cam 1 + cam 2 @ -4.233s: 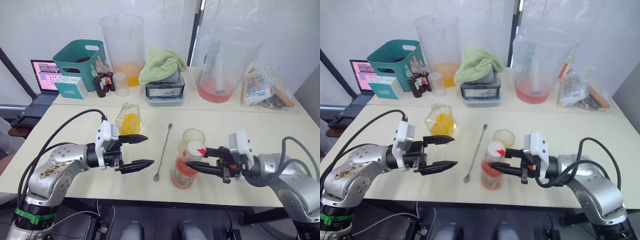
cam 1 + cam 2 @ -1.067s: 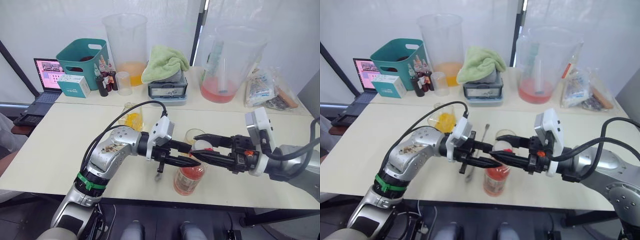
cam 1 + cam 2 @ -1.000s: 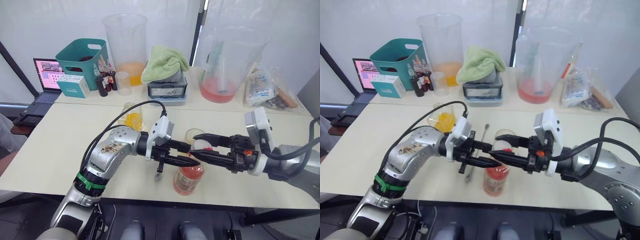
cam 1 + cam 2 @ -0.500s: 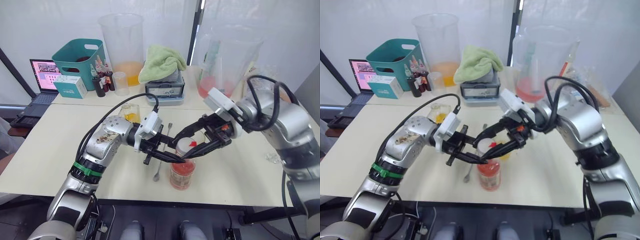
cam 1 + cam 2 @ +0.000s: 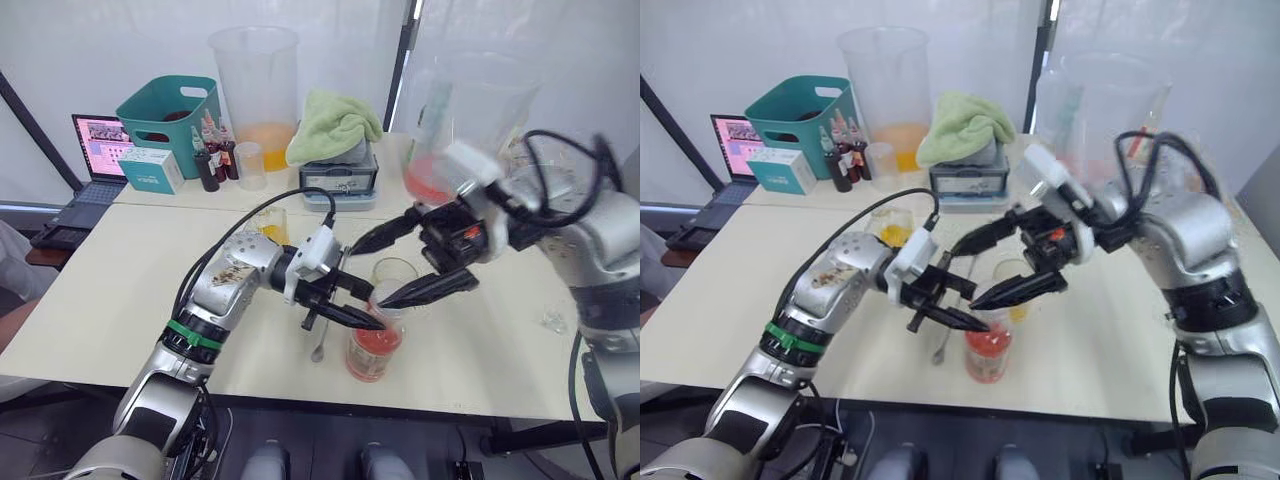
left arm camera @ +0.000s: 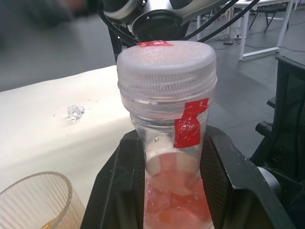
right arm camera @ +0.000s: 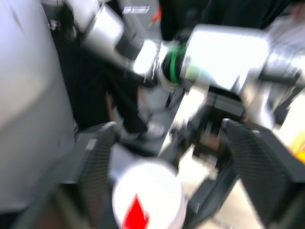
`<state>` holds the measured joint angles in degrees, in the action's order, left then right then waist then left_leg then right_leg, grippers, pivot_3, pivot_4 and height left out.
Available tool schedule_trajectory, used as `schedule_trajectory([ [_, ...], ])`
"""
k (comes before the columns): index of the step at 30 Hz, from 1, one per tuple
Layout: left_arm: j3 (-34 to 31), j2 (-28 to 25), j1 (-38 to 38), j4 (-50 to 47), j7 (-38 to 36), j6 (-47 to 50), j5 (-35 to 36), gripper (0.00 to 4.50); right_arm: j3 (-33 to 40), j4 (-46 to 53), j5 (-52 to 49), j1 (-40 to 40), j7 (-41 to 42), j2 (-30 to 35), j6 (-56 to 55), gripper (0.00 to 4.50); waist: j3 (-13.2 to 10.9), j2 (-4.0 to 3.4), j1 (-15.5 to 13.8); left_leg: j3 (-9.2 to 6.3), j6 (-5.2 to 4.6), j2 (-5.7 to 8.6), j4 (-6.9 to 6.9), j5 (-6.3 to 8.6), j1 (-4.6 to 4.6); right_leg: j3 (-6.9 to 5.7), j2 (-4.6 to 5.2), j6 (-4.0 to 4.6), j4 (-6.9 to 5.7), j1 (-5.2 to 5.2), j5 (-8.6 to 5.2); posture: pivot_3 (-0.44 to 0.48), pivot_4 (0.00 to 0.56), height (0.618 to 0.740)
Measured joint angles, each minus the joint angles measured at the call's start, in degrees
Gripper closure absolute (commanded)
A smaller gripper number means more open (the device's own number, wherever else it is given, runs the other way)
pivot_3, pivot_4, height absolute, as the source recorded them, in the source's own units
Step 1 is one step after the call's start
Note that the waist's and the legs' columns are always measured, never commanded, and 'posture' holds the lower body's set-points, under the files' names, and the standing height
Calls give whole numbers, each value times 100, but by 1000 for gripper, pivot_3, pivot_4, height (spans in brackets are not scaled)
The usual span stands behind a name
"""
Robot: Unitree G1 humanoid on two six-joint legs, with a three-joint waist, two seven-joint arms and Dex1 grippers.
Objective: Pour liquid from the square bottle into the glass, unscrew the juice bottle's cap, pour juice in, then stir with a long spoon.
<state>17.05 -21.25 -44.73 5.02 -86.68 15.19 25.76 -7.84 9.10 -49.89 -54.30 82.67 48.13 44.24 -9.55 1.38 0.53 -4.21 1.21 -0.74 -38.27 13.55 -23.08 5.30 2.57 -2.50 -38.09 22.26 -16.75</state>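
Since half a second earlier the right gripper had risen, jaws wide, above the small red-and-white plastic screw cap of the tall round pink juice bottle, whose thin, likely slippery neck the left gripper held clamped, so the ribbed cap rim looked the best grip.

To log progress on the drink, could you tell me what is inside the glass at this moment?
The glass holds a little yellow-orange liquid at its bottom; no pink juice shows in it. In the head views the right gripper covers part of it, so its level is unclear.

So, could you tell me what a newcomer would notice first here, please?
The tall round clear plastic bottle of pinkish-red liquid at the table's near edge, its neck clamped by the left gripper. The right gripper hangs open over its white-and-red cap, beside a small clear tumbler.
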Motion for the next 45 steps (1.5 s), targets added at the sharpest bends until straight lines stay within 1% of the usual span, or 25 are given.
schedule_trajectory([
  [2,10,34,-12,-2,32,1,-35,3342,407,288,-265,227,-409,27,272,30,0,0,6,-2,0,0,0,0,0,-2,0,0,0,0,0,0,150,740],
  [3,28,60,-9,-41,75,3,-70,3342,810,631,-519,577,-825,65,460,30,0,0,-26,-18,0,1,-1,0,-8,-16,-1,0,0,-3,0,0,150,740],
  [6,22,56,42,-150,209,24,-97,3342,1658,1511,-1108,1420,-2027,137,934,30,1,-1,-48,-18,0,3,-3,0,-13,-13,0,0,0,-1,0,0,150,740],
  [9,20,45,109,-298,392,134,-107,3342,2234,2534,-1436,2268,-3331,210,1205,30,2,-2,-50,-19,0,2,-3,0,-11,-13,-2,0,1,-4,0,0,150,740],
  [12,1,37,189,-433,547,213,-105,3342,2509,3343,-1981,2990,-4657,172,1342,30,1,-3,-32,-14,-1,3,-4,-3,-12,-7,-2,-1,4,-4,-1,0,150,740],
  [16,-5,27,285,-552,709,246,-101,3342,2667,4012,-2559,3659,-6021,170,1271,30,1,-2,-35,-14,-2,4,-7,-6,-11,-7,-2,-2,8,-11,-1,0,150,740],
  [18,-5,24,300,-593,751,252,-97,3342,2654,4199,-2727,3890,-6485,183,1230,30,1,-2,-33,-13,-1,5,-7,-7,-13,-5,-2,-2,11,-10,-1,0,150,740],
  [21,-6,16,351,-679,814,272,-94,3342,2671,4266,-3012,4036,-6945,272,1008,30,1,-2,-28,-11,-2,3,-7,-9,-12,-4,-3,-2,12,-11,-2,0,150,740],
  [25,-11,8,404,-742,855,286,-85,3342,2674,4311,-3255,4206,-7294,437,758,30,1,-2,-28,-10,-2,4,-7,-9,-13,-1,-4,-2,14,-11,-2,0,150,740],
  [26,-10,7,405,-745,855,288,-83,3342,2673,4319,-3299,4212,-7347,475,689,537,1,-2,-28,-10,-2,4,-7,-9,-13,-1,-5,-2,14,-11,-2,0,150,740],
  [27,-11,6,404,-745,855,290,-83,3342,2672,4319,-3361,4212,-7408,487,618,895,1,-2,-28,-10,-2,3,-7,-9,-13,-1,-6,-2,16,-11,-2,0,150,740],
  [28,-11,6,404,-745,855,290,-82,3342,2668,4320,-3410,4213,-7452,487,579,1138,1,-2,-28,-11,-2,3,-6,-9,-12,-1,-6,-2,16,-11,-2,0,150,740],
  [30,-11,5,404,-743,854,290,-82,3342,2651,4319,-3467,4233,-7536,496,488,1857,1,-2,-28,-11,-2,3,-6,-9,-13,0,-6,-2,16,-11,-2,0,150,740],
  [32,-11,4,403,-740,853,290,-81,3342,2635,4318,-3469,4280,-7593,548,379,2447,1,-2,-28,-10,-2,3,-7,-9,-13,1,-6,-2,17,-11,-2,0,150,740],
  [35,-12,-2,397,-736,849,290,-82,3342,2598,4306,-3468,4325,-7658,564,297,3513,1,-2,-26,-10,-2,2,-6,-9,-13,1,-8,-2,17,-11,-2,0,150,740],
  [38,-12,-3,388,-726,847,293,-82,3342,2508,4305,-3468,4327,-7675,613,201,4483,1,-2,-22,-10,-2,2,-6,-9,-13,2,-8,-2,18,-11,-2,0,150,740],
  [41,-12,-5,384,-721,847,311,-81,3342,2441,4298,-3470,4339,-7693,653,108,4483,1,-2,-22,-10,-2,2,-6,-9,-14,2,-8,-2,19,-12,-2,0,150,740],
  [44,-14,-5,374,-719,847,351,-82,3342,2433,4254,-3579,4372,-7736,683,34,3661,1,-2,-22,-10,-2,2,-6,-9,-14,2,-8,-2,20,-12,-2,0,150,740],
  [45,-13,-4,372,-719,847,353,-82,3342,2437,4243,-3704,4396,-7749,738,-4,3259,1,-2,-22,-10,-2,2,-6,-9,-14,3,-8,-2,19,-12,-2,0,150,740],
])
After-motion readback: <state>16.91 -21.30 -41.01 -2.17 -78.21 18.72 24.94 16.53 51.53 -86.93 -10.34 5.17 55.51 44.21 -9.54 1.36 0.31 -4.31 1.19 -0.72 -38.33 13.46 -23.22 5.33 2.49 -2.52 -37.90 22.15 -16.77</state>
